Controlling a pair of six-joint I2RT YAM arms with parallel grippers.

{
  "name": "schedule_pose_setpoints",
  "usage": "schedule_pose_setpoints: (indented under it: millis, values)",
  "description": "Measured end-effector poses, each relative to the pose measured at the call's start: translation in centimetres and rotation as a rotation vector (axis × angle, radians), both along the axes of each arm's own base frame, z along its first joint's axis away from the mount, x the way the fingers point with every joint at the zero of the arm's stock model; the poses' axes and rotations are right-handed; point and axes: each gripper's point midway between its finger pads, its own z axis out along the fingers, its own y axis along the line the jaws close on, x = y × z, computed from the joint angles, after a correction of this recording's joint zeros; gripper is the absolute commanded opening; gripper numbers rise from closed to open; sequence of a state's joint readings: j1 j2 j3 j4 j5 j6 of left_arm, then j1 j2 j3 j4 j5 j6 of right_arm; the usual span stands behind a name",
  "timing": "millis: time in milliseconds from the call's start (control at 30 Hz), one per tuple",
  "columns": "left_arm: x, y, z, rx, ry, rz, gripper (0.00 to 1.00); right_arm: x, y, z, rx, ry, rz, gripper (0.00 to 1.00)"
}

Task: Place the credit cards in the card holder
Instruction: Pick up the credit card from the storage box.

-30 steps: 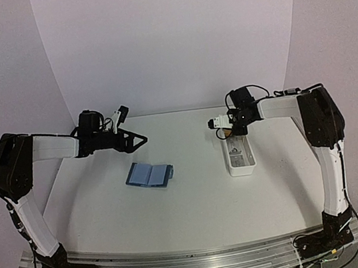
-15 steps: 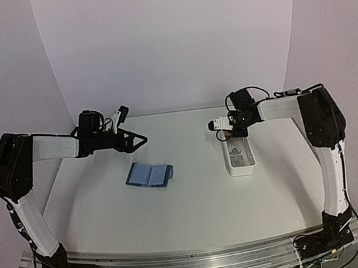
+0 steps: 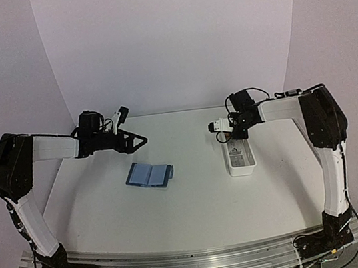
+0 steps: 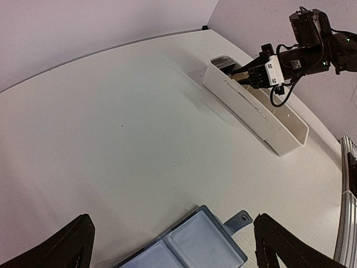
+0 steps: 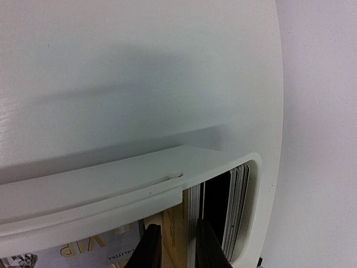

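Blue card holder (image 3: 149,175) open flat left on my surface (image 3: 195,199), left end effector (image 4: 170,245) wide above it, right end effector (image 5: 177,245) part open around a tan credit card (image 5: 172,237) in the white tray (image 3: 240,157).

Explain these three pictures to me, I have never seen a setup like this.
Two robot arms are bolted to the near edge of a white table. One picture looks down from above; the other two come from cameras on each wrist. On the table lie an open blue card holder and a white tray holding upright cards. The left gripper hangs open above the holder, holding nothing. The right gripper is dipped into the tray's far end, its fingers part open around a tan card.
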State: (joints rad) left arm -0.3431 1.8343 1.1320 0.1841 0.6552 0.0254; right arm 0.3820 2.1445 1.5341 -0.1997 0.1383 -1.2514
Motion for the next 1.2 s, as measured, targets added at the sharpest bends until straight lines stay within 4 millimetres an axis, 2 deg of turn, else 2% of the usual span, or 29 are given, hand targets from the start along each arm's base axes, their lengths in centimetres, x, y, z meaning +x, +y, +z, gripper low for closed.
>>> schedule_pose_setpoints:
  millis: [167, 267, 467, 600, 733, 767, 900, 1100, 1200]
  values:
    - [-0.2, 0.1, -0.4, 0.004, 0.010, 0.000, 0.99, 0.0, 0.0, 0.0, 0.003, 0.002, -0.005, 0.24]
    - [-0.2, 0.1, -0.5, 0.004, 0.011, 0.000, 1.00, 0.1, 0.0, 0.0, 0.006, 0.004, -0.011, 0.23]
    - [-0.2, 0.1, -0.5, 0.004, 0.011, 0.000, 1.00, 1.8, 0.0, 0.1, 0.007, -0.039, -0.046, 0.24]
    - [-0.2, 0.1, -0.5, 0.004, 0.012, 0.000, 0.99, 2.2, 0.0, 0.0, 0.008, -0.056, -0.052, 0.21]
    - [-0.2, 0.1, -0.5, 0.005, 0.011, 0.001, 0.99, 2.4, 0.1, 0.1, 0.014, -0.063, -0.052, 0.21]
    - [-0.2, 0.1, -0.5, 0.005, 0.011, 0.001, 0.99, 2.4, 0.1, 0.1, 0.015, -0.064, -0.053, 0.23]
    - [-0.2, 0.1, -0.5, 0.005, 0.011, 0.000, 0.99, 2.3, 0.1, -0.2, 0.019, -0.054, -0.057, 0.51]
    - [-0.2, 0.1, -0.5, 0.005, 0.011, 0.000, 0.99, 2.0, 0.1, -1.0, 0.004, -0.039, -0.055, 0.55]
    - [-0.2, 0.1, -0.5, 0.006, 0.010, -0.001, 0.99, 2.2, 0.1, -0.9, -0.005, -0.054, -0.063, 0.63]
